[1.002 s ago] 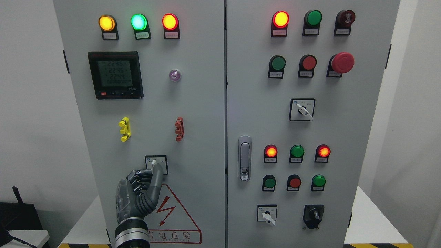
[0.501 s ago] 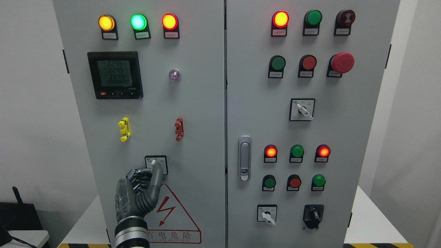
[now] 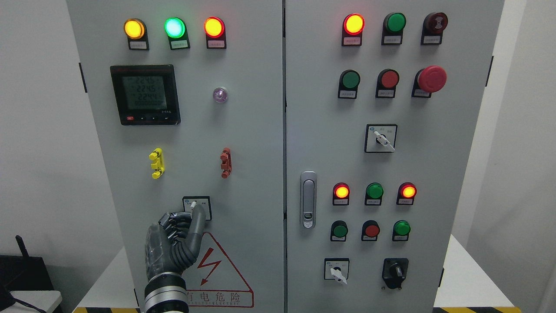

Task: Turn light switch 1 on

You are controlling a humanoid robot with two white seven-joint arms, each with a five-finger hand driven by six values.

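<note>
Light switch 1 is a small rotary selector switch [image 3: 196,206] in a black-framed square, low on the left cabinet door. Its white knob [image 3: 193,203] points up and slightly left. My left hand [image 3: 187,215] comes up from the bottom edge and is at the switch. One long grey finger [image 3: 198,219] lies against the knob's right side, and the other fingers are curled just below and left of it. The hand hides the knob's lower part. My right arm does not show.
The grey two-door control cabinet [image 3: 260,130] fills the view. Above the switch are a yellow clip [image 3: 156,163], a red clip [image 3: 226,162], a digital meter [image 3: 145,94] and lit lamps. The right door carries a handle [image 3: 308,199], buttons, selector switches and a red emergency stop [image 3: 431,78].
My left hand and wrist have edged very slightly to the left. The fingers stay at the switch knob, which has not visibly turned.
</note>
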